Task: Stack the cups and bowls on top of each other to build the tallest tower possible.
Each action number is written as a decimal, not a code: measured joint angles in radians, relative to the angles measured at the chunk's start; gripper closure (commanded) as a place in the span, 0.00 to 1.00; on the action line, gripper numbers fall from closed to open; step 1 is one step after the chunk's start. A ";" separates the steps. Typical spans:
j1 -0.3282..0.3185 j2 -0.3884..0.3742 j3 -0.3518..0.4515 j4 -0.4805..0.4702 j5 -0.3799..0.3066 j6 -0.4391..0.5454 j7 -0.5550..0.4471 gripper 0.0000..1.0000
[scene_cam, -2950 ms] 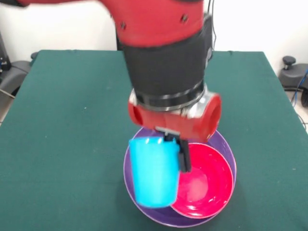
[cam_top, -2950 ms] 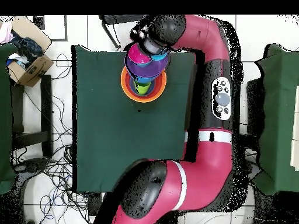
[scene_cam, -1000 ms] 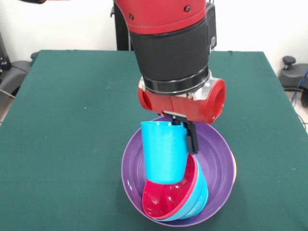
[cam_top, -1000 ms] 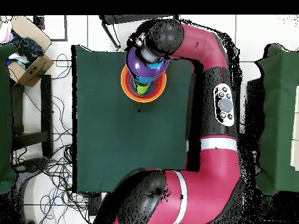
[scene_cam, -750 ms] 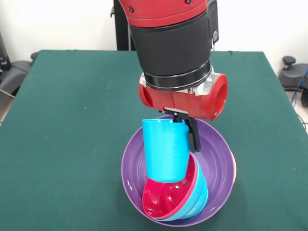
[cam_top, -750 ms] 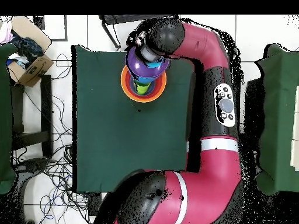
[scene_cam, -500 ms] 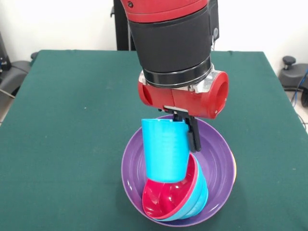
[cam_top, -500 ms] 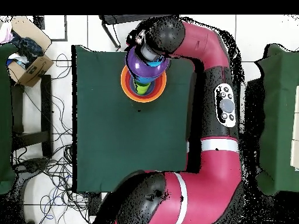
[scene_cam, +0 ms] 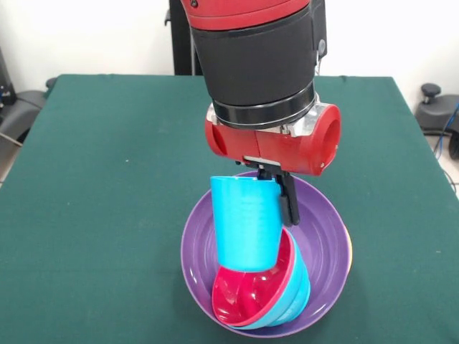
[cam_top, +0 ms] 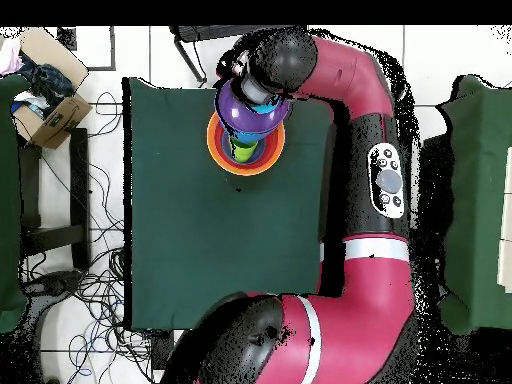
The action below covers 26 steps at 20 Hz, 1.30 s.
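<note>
Nesting inside the purple bowl [scene_cam: 323, 236] is a tilted blue bowl [scene_cam: 297, 290], and inside that a tilted pink-red bowl [scene_cam: 244, 301], both leaning toward the near left of the front view. The light blue cup [scene_cam: 246, 222] stands with its base in the pink-red bowl, mouth up and slightly tilted, and the gripper [scene_cam: 276, 197] is clamped on its rim, one black finger [scene_cam: 290, 204] running down the outside of the cup's right wall. From overhead, the purple bowl sits above a wide orange bowl [cam_top: 215, 150], with the lime green cup [cam_top: 243, 151] showing in the stack between them; the whole tower stands near the green table's [cam_top: 200, 250] edge far from the robot's base. Compared with three seconds ago, the inner bowls have tipped over from lying flat, and the cup has shifted only slightly. Over the last second nothing has visibly shifted.
</note>
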 measured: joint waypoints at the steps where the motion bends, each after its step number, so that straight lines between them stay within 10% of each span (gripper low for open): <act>1: 0.000 0.000 0.000 0.000 0.000 -0.001 0.000 1.00; 14: -0.001 -0.005 0.000 0.100 0.000 -0.154 0.000 1.00; 15: -0.001 -0.006 0.000 0.132 0.000 -0.186 0.000 0.00; 26: 0.001 -0.006 -0.006 0.179 0.001 -0.225 0.000 0.00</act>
